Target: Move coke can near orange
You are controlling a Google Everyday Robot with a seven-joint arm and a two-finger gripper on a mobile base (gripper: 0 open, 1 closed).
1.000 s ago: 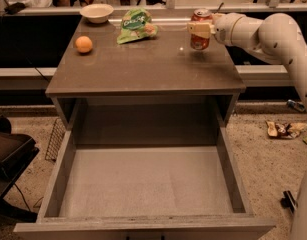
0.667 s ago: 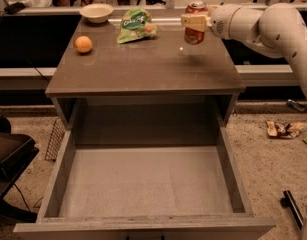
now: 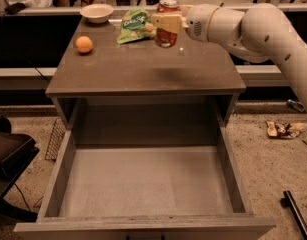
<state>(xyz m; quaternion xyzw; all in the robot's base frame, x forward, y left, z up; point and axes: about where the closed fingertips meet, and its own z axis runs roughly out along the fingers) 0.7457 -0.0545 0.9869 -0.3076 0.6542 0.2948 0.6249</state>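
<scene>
Gripper (image 3: 167, 22) is at the back of the cabinet top (image 3: 143, 69), a little right of the middle, and its tan fingers (image 3: 160, 22) are pressed on the two sides of the coke can (image 3: 166, 38), which it holds upright. I count one coke can, one orange (image 3: 84, 44), one green snack bag (image 3: 134, 26) and one white bowl (image 3: 97, 13). The can appears lifted slightly off the top, with a dark shadow on the wood in front of it. It is just beside the right edge of the snack bag. The orange lies alone near the left edge, well apart from the can, and the bowl stands behind it at the back left corner. The white arm (image 3: 253, 29) enters from the right side, rises to a thick rounded joint, and then reaches horizontally to the left. Below the top, one drawer (image 3: 143, 184) is pulled open.
</scene>
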